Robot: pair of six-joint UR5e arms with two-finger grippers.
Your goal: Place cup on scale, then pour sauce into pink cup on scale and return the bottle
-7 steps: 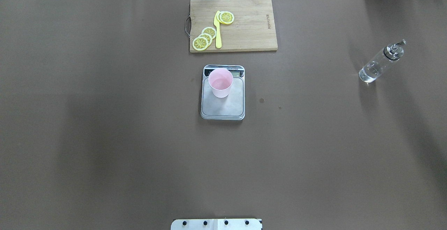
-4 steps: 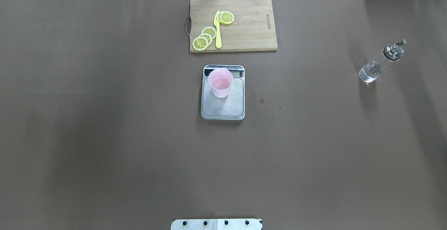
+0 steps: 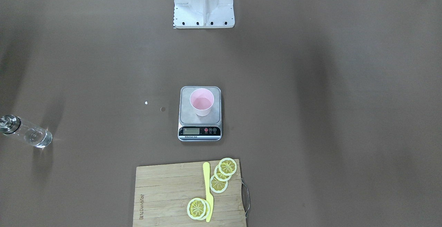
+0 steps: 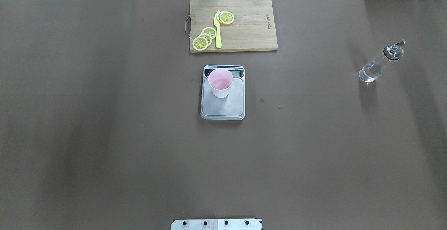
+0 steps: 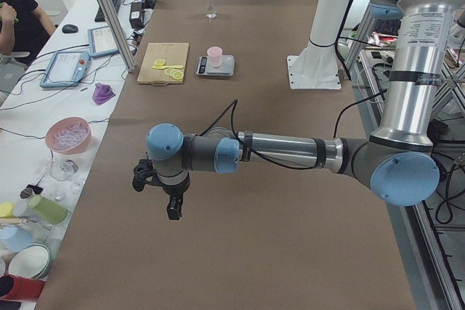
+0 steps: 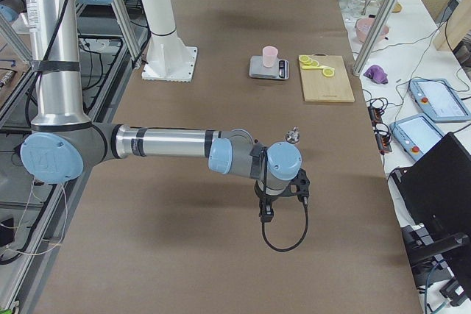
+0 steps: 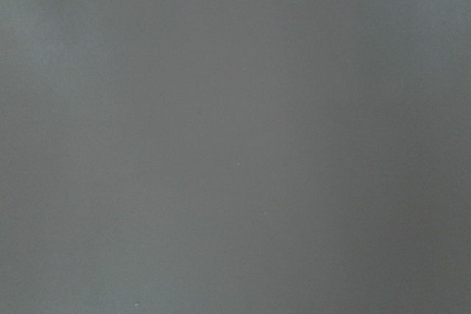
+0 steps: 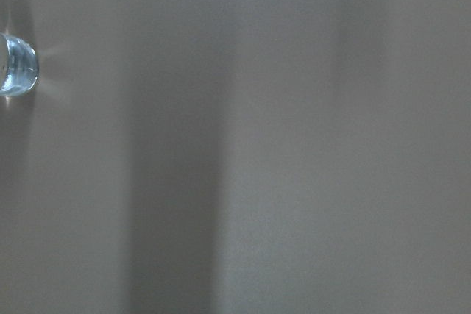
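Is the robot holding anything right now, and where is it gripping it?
Nothing is held. The cup sits on the scale, the bottle stands alone, and the left gripper and right gripper hang over bare table.

Cup (image 4: 220,82) is looking matt plastic, scale (image 4: 223,107) is showing dull steel top, bottle (image 4: 375,68) is gleaming clear glass, shiny metal-capped, board (image 4: 251,23) is showing wood grain.

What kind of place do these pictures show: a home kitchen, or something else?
Probably a robotics lab staging kitchen work: the industrial left arm reaches over a brown-covered table, with a kitchen scale and cutting board on it and a cabled tablet alongside.
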